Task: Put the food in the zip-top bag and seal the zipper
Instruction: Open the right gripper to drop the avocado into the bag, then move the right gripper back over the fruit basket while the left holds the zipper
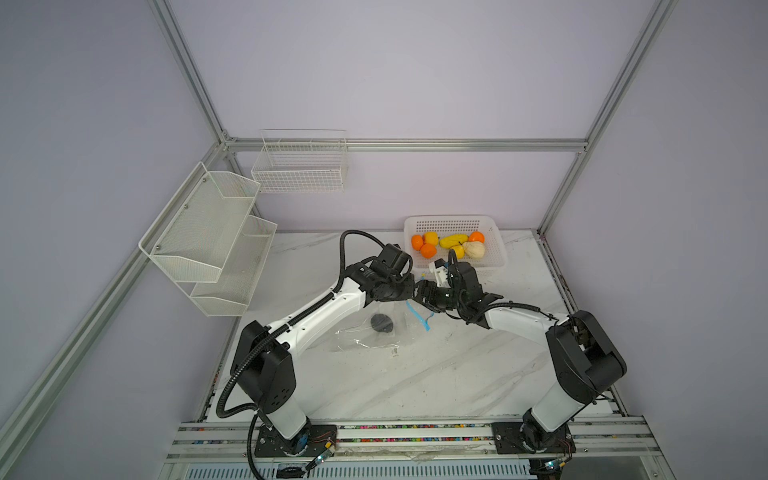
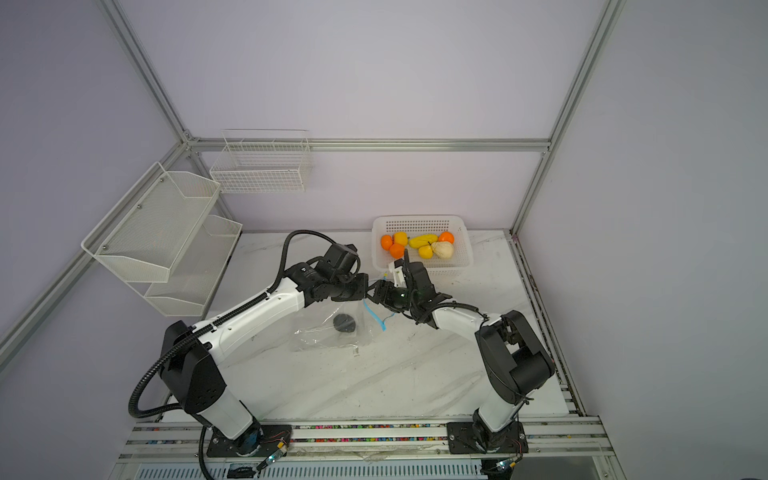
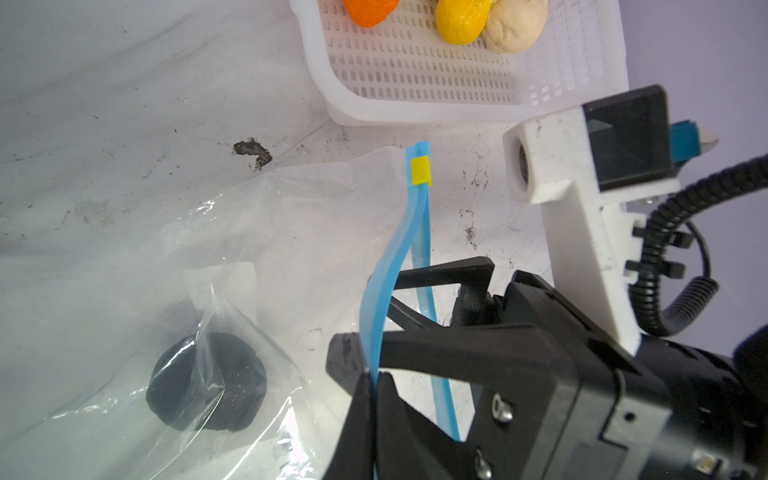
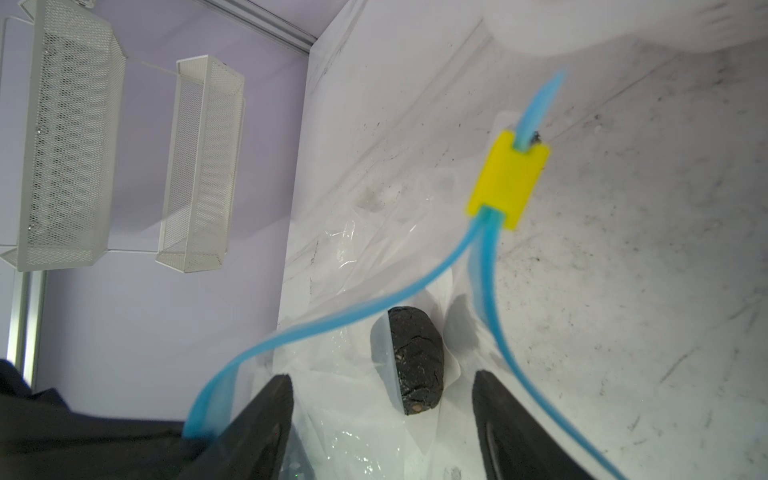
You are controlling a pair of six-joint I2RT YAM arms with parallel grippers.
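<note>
Top views both show the white marble-patterned tabletop (image 1: 415, 386), with my two arms meeting above its middle. The large clear crinkly zip-top bag (image 1: 365, 338) lies on it beneath the spot where my pincers meet, its mouth turned toward my right arm. Behind it, at the far edge, sits the white perforated plastic basket (image 1: 455, 218). It holds seven toy food pieces: three orange balls (image 1: 428, 250), three yellow fruits (image 1: 454, 240), one of them elongated, and a cream bulb (image 1: 474, 250). The eighth piece, a dark grey-black lump (image 1: 381, 323), is already inside the bag, close by its white rectangular label (image 3: 224, 278).

My left pincer (image 3: 372, 376) is clamped tight on one lip of the thin light-blue zipper (image 3: 409, 232) and holds that lip up off the tabletop, while the other lip lies flat. My right pincer (image 4: 382, 378) stands wide apart and holds nothing. Its two fingers sit at the bag's mouth, between the raised lip and the flat one, pointing toward the lump. The tiny yellow slider (image 4: 507, 178) sits at the end of the zipper nearest the basket, where the two lips join. From there back to my pincers the zipper is unsealed.
</note>
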